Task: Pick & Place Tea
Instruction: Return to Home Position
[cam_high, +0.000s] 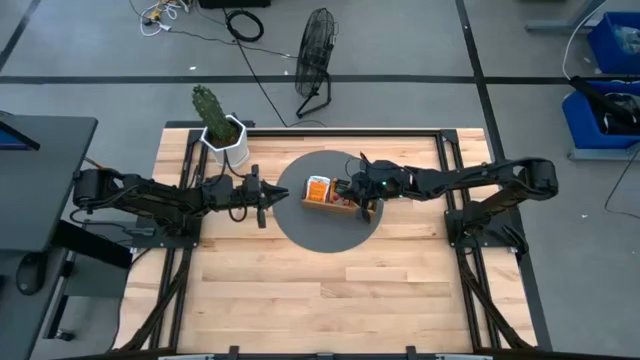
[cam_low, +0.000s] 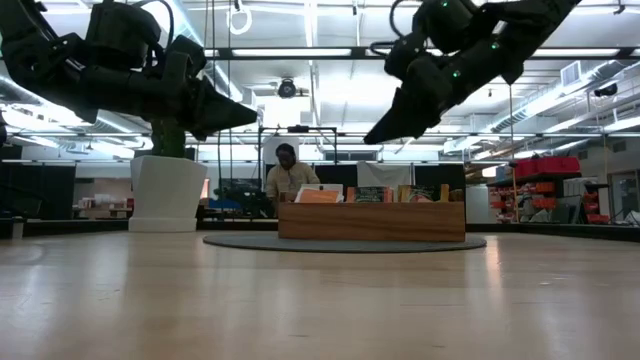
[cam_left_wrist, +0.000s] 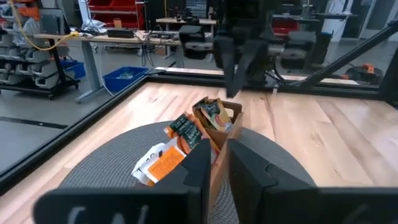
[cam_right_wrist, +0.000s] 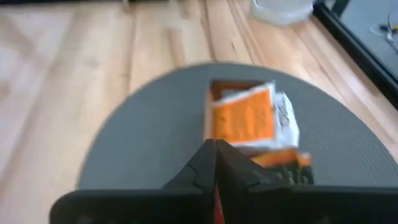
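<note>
Tea (cam_high: 318, 188): flat orange sachets in boxy wooden organizer (cam_high: 345, 206), round ribbed mat (cam_high: 300, 228).
Left gripper (cam_high: 268, 196): jaws narrow, empty.
Right gripper (cam_right_wrist: 216, 147): jaws closed, empty.

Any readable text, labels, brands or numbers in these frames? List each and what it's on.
No text can be read in any view.
Marks on the orange sachets: blurred, unreadable.
Print on the dark sachets: too small to read.
Side of the tray: no marking shows.

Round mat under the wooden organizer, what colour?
Dark grey round mat, best in high view.
</note>
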